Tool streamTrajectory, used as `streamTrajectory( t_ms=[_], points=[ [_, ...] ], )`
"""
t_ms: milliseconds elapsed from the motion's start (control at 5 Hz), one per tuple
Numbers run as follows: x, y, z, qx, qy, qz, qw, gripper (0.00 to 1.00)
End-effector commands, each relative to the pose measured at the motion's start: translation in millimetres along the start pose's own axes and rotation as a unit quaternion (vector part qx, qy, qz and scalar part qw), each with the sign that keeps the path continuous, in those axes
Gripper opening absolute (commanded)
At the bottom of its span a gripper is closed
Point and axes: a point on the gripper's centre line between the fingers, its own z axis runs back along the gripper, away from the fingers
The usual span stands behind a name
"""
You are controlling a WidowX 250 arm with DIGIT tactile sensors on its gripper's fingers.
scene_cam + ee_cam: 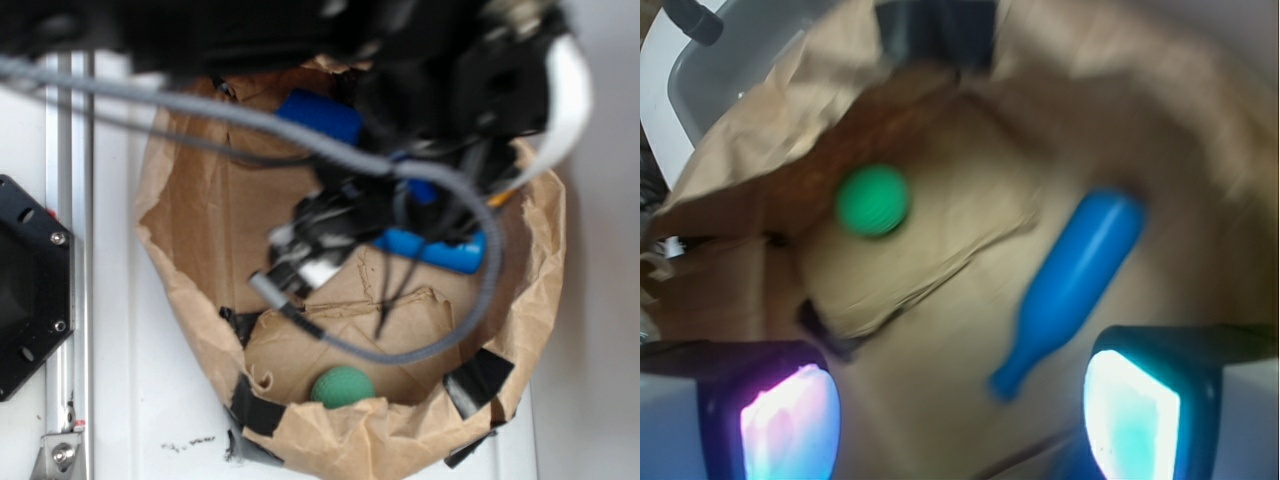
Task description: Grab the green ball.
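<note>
Green ball (872, 200) sits on the crumpled brown paper floor of the paper bag (760, 150), ahead of our gripper (960, 415) and off toward its left finger (790, 425). We see nothing between the two glowing pads, which stand wide apart and hold nothing. A blue bottle (1075, 285) lies just ahead of the right finger (1135, 415), its neck pointing back toward us.
</note>
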Motion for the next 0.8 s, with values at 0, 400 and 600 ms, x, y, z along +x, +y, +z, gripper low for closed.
streamTrajectory(
  t_ms=[0, 400, 600],
  points=[
    [6, 2, 1, 0.065, 0.016, -0.224, 0.972, 1.0],
    [-12, -2, -30, 0.049, 0.007, -0.393, 0.918, 1.0],
    [-1, -1, -59, 0.042, -0.014, -0.426, 0.904, 1.0]
  ],
)
